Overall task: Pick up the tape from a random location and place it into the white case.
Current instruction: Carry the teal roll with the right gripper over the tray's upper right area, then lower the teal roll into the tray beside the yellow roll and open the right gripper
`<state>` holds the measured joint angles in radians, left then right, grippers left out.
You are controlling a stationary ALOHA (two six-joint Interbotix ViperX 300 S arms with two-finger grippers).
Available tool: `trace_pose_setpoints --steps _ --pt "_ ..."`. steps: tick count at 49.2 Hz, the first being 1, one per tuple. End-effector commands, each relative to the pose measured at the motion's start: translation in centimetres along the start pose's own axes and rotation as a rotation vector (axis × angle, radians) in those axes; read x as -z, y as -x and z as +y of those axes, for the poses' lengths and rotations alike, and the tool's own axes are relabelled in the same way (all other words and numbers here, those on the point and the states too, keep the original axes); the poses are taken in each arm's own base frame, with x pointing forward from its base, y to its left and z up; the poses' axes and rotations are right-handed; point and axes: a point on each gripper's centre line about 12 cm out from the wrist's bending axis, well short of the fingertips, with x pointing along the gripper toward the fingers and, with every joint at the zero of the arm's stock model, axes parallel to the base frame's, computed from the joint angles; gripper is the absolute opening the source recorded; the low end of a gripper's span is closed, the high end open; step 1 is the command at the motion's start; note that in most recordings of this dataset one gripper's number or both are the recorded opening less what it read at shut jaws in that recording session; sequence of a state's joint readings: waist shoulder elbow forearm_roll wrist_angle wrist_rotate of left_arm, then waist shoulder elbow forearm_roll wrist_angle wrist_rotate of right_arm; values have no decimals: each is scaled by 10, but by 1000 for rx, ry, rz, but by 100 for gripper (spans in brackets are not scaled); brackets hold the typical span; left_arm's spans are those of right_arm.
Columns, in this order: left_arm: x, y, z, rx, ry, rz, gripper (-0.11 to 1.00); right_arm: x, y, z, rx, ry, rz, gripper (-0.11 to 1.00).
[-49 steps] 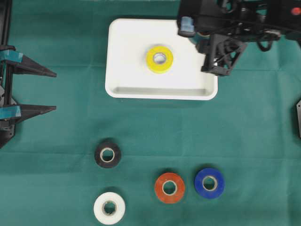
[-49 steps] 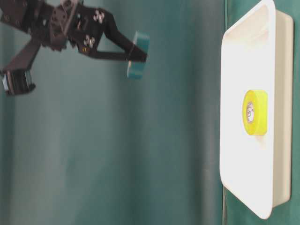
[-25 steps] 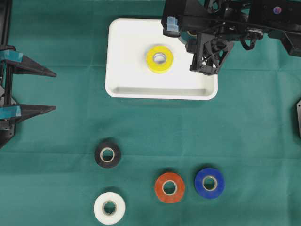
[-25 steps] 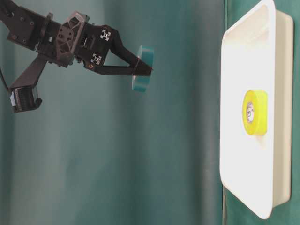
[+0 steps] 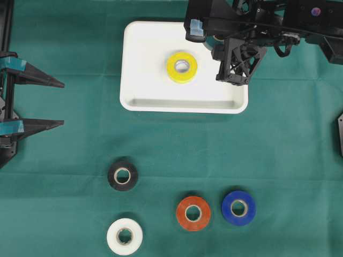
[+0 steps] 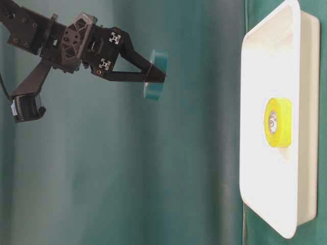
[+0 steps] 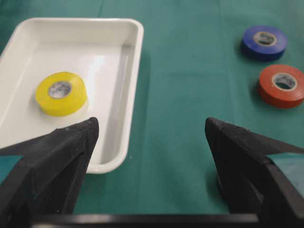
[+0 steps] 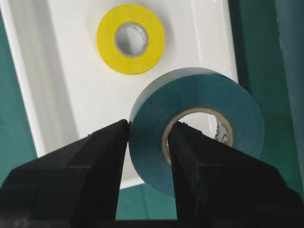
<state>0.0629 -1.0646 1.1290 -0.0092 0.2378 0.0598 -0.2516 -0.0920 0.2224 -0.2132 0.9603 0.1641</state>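
**Right fingers clamped on green tape above the white case**

Fingers of the right gripper [image 8: 147, 175] are closed on a green tape roll [image 8: 199, 128]: one finger sits on the outer face of the roll wall, the other inside the core, pinching the wall between them. The roll hangs at the fingertips. In the table-level view the right gripper [image 6: 153, 76] holds the green tape roll [image 6: 155, 74] in the air, well clear of the white case [image 6: 265, 61]. From overhead, the right gripper [image 5: 199, 32] sits over the far right part of the white case [image 5: 144, 59], with only a pale blue-green bit of the roll showing beside the arm.

Below the held roll, in the right wrist view, the white case [image 8: 61, 95] lies on the green counter [image 8: 14, 156]. A yellow tape roll [image 8: 130, 39] lies flat on the case floor, near the middle, not touching the rim.

The left gripper [image 5: 56, 103] hangs above the left edge of the counter, fingers [image 5: 37, 76] spread wide apart, holding nothing. Through its wrist camera the spread fingers [image 7: 57, 156] frame the near corner of the case.

On the counter [image 5: 289, 150], well apart from the case: a black tape roll [image 5: 122, 175], a white tape roll [image 5: 124, 236], an orange tape roll [image 5: 193, 213] and a blue tape roll [image 5: 238, 208]. The orange and blue rolls lie just beside each other, not touching.
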Motion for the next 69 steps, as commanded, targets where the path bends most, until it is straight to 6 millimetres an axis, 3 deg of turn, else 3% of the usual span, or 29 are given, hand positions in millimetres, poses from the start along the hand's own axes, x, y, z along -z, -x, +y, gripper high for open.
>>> trace_pose_setpoints --steps 1,50,58,69 --pt "-4 0 0 0 1 -8 94 -8 11 -1 -1 -3 -40 31" --pt "-5 0 0 0 1 -9 94 -6 9 -1 0 0 -32 31" --pt "-4 0 0 1 0 -8 94 1 -3 1 -4 0 -20 31" --pt "-5 0 0 1 1 -9 94 16 -36 8 -17 13 1 31"
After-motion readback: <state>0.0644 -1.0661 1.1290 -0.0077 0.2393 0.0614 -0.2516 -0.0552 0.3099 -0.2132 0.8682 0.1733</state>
